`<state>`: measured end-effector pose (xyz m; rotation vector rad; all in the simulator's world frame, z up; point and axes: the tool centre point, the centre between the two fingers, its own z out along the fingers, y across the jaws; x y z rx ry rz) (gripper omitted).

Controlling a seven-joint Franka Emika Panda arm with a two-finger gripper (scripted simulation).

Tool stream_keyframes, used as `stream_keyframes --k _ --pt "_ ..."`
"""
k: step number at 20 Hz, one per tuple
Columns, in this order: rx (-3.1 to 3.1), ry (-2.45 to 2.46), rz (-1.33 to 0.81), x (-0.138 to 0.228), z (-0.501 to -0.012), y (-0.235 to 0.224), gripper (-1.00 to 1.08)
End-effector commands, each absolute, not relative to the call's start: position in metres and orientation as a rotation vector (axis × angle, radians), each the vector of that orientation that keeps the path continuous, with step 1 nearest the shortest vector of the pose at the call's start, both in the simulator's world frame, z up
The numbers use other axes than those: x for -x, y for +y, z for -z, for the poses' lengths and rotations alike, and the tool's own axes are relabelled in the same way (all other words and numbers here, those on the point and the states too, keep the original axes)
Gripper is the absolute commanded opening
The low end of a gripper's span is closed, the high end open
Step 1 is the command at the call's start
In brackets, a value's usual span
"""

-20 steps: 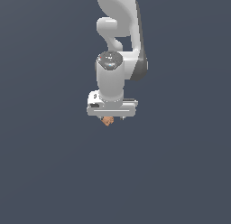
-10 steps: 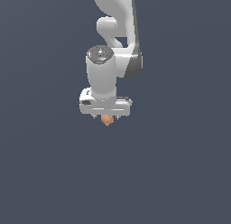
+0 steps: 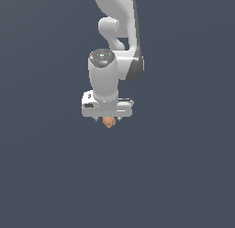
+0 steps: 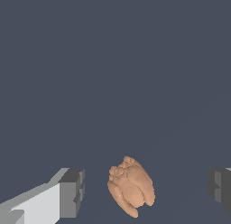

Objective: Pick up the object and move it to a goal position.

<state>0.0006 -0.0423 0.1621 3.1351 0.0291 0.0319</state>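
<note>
The object (image 4: 131, 186) is a small orange-brown lumpy thing with ridges. In the wrist view it lies between the two dark finger pads (image 4: 73, 191), with a clear gap on each side. My gripper (image 4: 146, 189) is open around it and touches it on neither side. In the exterior view the white gripper (image 3: 108, 117) hangs straight down from the arm, and the object (image 3: 109, 122) peeks out just below the hand, narrower than the hand. The fingers are mostly hidden there.
A plain dark blue-grey surface (image 3: 174, 176) fills both views. The white arm (image 3: 117, 20) reaches down from the top of the exterior view. No other objects or goal marker show.
The wrist and hand have shifted slightly toward the exterior view's left and settled. The object stays in the same spot under the hand.
</note>
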Motion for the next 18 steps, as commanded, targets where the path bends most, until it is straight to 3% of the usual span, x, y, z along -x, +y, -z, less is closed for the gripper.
stream_keyframes --k 1,18 --pt "-3.133 0.088 -0.029 0.003 -0.157 -0.043 1.0" --pt "-3.048 0.738 -0.006 0.051 -0.11 -0.049 1.0"
